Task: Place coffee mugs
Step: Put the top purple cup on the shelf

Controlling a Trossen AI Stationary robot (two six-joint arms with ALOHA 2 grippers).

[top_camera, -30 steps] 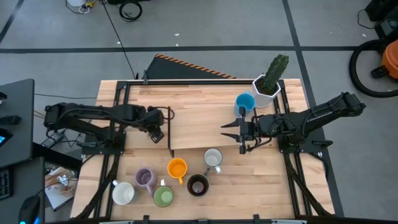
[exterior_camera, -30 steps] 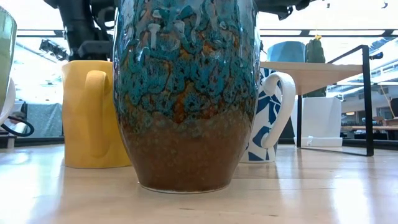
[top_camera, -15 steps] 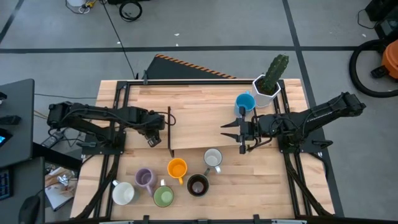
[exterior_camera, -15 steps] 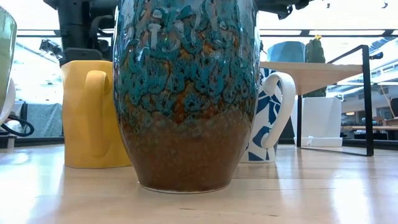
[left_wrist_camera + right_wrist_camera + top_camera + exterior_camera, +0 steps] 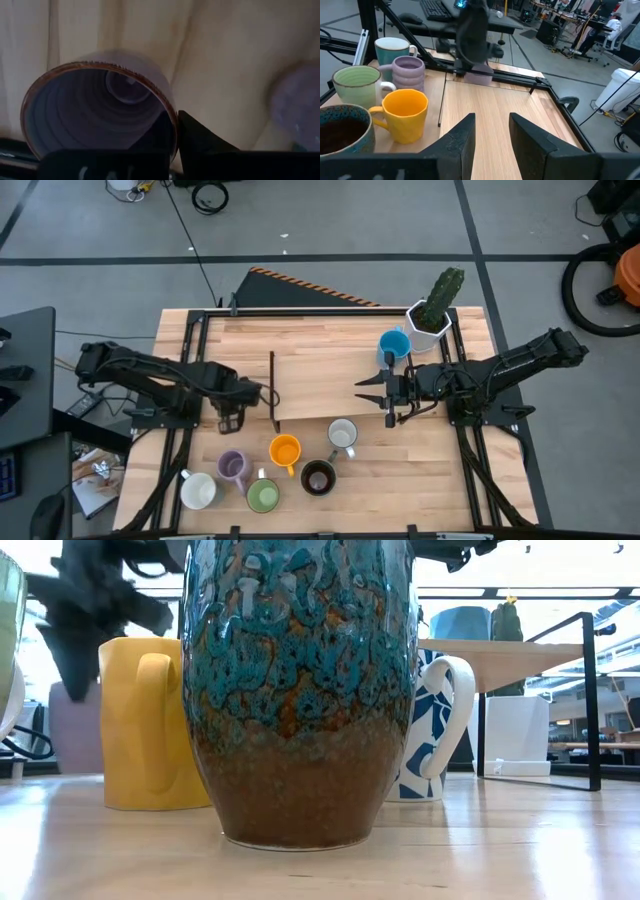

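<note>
The left end effector (image 5: pixel 231 421) was clenched on the rim of a lavender mug (image 5: pixel 100 115) at the worktop's (image 5: pixel 330 350) left, upright and mouth-up beneath it. The right end effector (image 5: pixel 490 132) waited parted, well away by the blue mug (image 5: pixel 394 344).

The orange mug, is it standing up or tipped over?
Standing up. The orange mug shows its round open mouth from above and sits flat on the table.

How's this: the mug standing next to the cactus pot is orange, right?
No. The mug standing next to the cactus pot is blue, not orange; the high view shows it. The orange mug stands in the front cluster.
</note>
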